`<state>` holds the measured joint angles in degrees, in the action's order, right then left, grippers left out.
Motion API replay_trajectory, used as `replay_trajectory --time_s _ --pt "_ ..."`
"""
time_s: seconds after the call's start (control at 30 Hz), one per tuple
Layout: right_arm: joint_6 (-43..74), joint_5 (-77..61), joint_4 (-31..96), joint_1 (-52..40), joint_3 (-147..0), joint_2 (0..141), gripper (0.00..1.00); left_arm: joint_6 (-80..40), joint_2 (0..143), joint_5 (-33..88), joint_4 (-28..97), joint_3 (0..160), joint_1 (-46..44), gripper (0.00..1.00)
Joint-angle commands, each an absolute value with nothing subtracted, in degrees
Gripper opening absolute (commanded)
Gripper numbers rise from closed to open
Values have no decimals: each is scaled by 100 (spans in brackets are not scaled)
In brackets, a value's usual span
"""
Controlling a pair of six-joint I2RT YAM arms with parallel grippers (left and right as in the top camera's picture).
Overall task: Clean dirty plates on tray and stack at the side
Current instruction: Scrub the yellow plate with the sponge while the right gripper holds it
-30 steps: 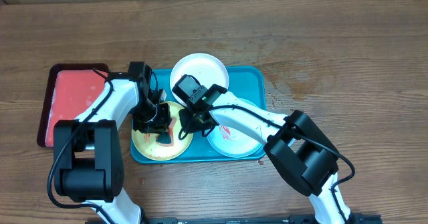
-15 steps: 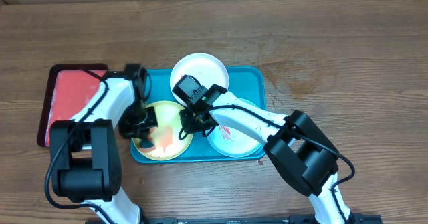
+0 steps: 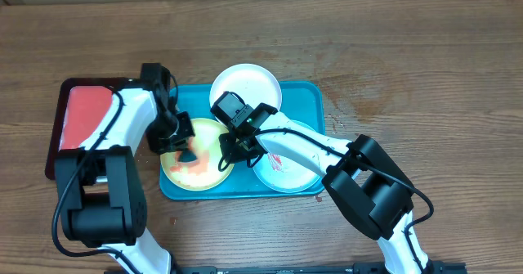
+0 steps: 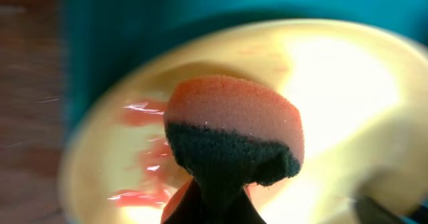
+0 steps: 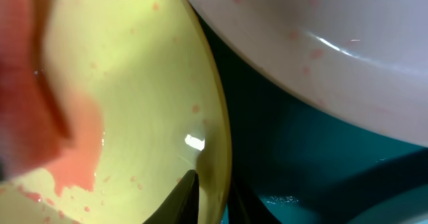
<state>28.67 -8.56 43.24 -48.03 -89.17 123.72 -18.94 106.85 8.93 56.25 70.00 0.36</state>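
Note:
The teal tray [image 3: 304, 94] holds three plates: white [image 3: 245, 86] at the back, yellow-green [image 3: 204, 169] at the front left, mint [image 3: 288, 169] at the front right. My left gripper [image 3: 181, 141] is shut on the sponge [image 3: 189, 156] over the yellow-green plate's upper left. In the left wrist view the sponge [image 4: 231, 130] is just above the smeared plate [image 4: 348, 83]. My right gripper [image 3: 227, 151] is shut on that plate's right rim. The right wrist view shows the fingers [image 5: 214, 190] pinching the rim [image 5: 217, 117], with the white plate [image 5: 321, 23] beyond.
A red dark-rimmed tray [image 3: 82, 114] lies left of the teal tray, under my left arm. Red sauce [image 5: 67, 150] smears the yellow-green plate. Small red spots mark the mint plate. Bare wooden table lies to the right and behind.
My left gripper moved the sponge from the yellow-green plate's middle to its left, then up to its upper left. My right gripper stayed clamped on the rim.

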Motion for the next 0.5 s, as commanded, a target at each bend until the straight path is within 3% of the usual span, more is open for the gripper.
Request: replay_trajectory --time_s 0.0,0.3,0.47 --pt "2853 -753 4313 -4788 -8997 12457 17 -1876 10755 1516 5408 6742 -220 4" --pt "2856 -755 4226 -4790 -8997 12457 15 -1885 10755 1540 4781 6523 -657 4" --pt "2853 -751 4329 -4788 -8997 12457 15 -1890 10755 561 4724 6523 -598 4"
